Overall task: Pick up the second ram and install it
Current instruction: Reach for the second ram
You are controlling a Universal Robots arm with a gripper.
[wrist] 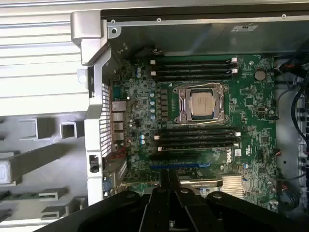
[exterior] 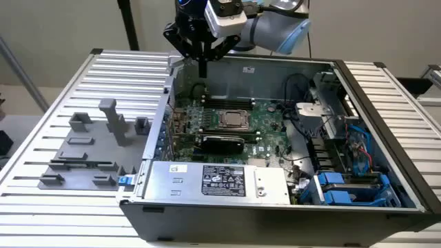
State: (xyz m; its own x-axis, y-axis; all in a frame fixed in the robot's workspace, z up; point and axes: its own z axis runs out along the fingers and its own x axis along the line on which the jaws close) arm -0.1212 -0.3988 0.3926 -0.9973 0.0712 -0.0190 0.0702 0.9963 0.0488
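The hand (exterior: 202,72) is held clenched on nothing over a corner of the open computer case (exterior: 276,222). The second ram (wrist: 19,195) is seen lying in the grey holder (exterior: 96,150) on the tabletop (exterior: 69,77). The 2 steps, pickup and installation, are judged not yet done.

Ribbed metal table (exterior: 55,217), matt plastic holder blocks (exterior: 113,124), dull metal case (exterior: 276,70), faintly glossy motherboard (wrist: 251,96), bright metal processor lid (wrist: 202,104)

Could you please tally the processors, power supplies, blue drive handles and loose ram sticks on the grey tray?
Processor: 1
Power supply: 1
Blue drive handles: 2
Ram stick on the grey tray: 1
Total: 5
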